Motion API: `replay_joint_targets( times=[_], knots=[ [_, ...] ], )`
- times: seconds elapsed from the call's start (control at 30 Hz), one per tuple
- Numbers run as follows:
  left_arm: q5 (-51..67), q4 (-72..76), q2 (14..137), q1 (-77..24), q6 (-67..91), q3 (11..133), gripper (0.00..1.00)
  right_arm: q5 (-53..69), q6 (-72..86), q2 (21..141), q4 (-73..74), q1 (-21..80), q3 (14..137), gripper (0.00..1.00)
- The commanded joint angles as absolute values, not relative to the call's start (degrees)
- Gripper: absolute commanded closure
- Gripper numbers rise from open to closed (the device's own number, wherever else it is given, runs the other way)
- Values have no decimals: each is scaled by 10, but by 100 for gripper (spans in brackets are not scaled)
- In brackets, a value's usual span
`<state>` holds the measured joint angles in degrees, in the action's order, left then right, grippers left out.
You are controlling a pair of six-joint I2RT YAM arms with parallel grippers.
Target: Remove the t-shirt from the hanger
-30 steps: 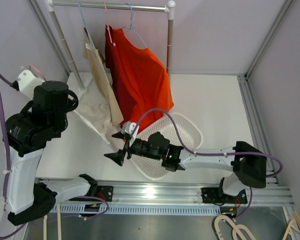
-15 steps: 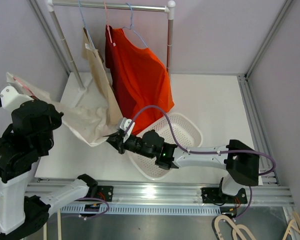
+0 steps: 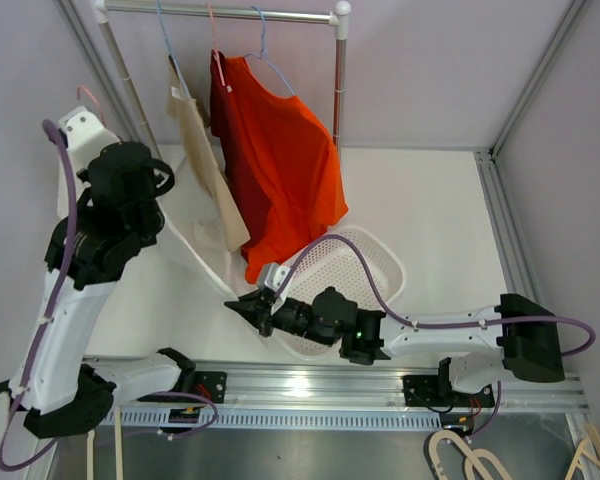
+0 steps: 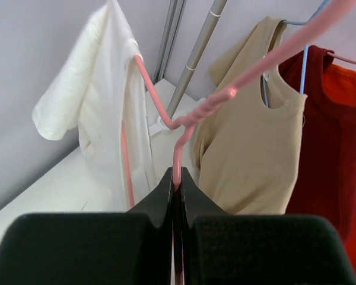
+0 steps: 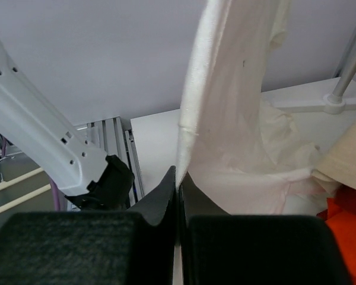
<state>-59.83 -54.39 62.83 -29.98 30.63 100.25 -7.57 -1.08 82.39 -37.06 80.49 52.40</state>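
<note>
- Left gripper (image 4: 176,178): fingers clamped tight on the wire of the pink hanger (image 4: 225,95). The arm is raised high at the left of the table.
- White t-shirt (image 4: 98,113) hangs on that pink hanger, clear of the rail (image 3: 230,12). One shoulder is draped over the wire and the body hangs down.
- Right gripper (image 5: 178,178): fingers closed on a fold of the t-shirt's lower cloth. It is well above the table top, near the front of the table, just beside the white mesh basket (image 3: 370,262).
- From the top view I see the cloth pulled into a taut diagonal band between the two grippers.
- I can't tell how the far shoulder sits on the hanger; the cloth hides it.
- On the rail: beige shirt (image 4: 249,148), dark red shirt (image 4: 320,136) and orange shirt (image 4: 351,95), each on its own hanger, side by side.
</note>
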Motion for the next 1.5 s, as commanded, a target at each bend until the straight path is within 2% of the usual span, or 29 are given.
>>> replay_joint_targets(
  times=[0.0, 0.13, 0.3, 0.57, 0.7, 0.8, 0.83, 0.93, 1.03, 1.23, 1.33, 1.4, 1.43, 1.47],
  knots=[
    [-610, -443, 656, -276, 240, 1045, 99, -110, -3, 787, -372, 832, 505, 100],
    [-581, -467, 728, -235, 230, 1124, 99, -134, 13, 736, -368, 850, 462, 100],
    [-533, -488, 760, -184, 238, 1156, 99, -153, 20, 694, -336, 859, 429, 100],
    [-495, -566, 805, -170, 250, 1271, 99, -163, 46, 698, -340, 857, 388, 100],
    [-354, -634, 782, -189, 299, 1293, 100, -137, 45, 761, -331, 830, 434, 100],
    [-317, -657, 726, -220, 328, 1238, 100, -108, 31, 793, -315, 792, 505, 100],
    [-257, -659, 689, -221, 340, 1187, 99, -92, 26, 815, -309, 782, 545, 100],
    [-152, -698, 641, -221, 355, 1159, 99, -48, 18, 851, -275, 736, 608, 100],
    [-124, -747, 582, -221, 346, 1162, 99, -33, 7, 872, -249, 703, 681, 100],
    [-160, -857, 541, -221, 327, 1229, 99, -8, 10, 899, -220, 663, 767, 100],
    [-251, -852, 532, -221, 322, 1173, 99, -6, 3, 897, -196, 661, 820, 100],
    [-294, -809, 526, -219, 320, 1143, 99, -7, -19, 896, -173, 663, 854, 100],
    [-303, -782, 515, -217, 316, 1080, 99, -6, -35, 898, -163, 663, 898, 100],
    [-305, -713, 507, -214, 309, 1058, 99, -7, -43, 899, -153, 663, 923, 100]
  ],
)
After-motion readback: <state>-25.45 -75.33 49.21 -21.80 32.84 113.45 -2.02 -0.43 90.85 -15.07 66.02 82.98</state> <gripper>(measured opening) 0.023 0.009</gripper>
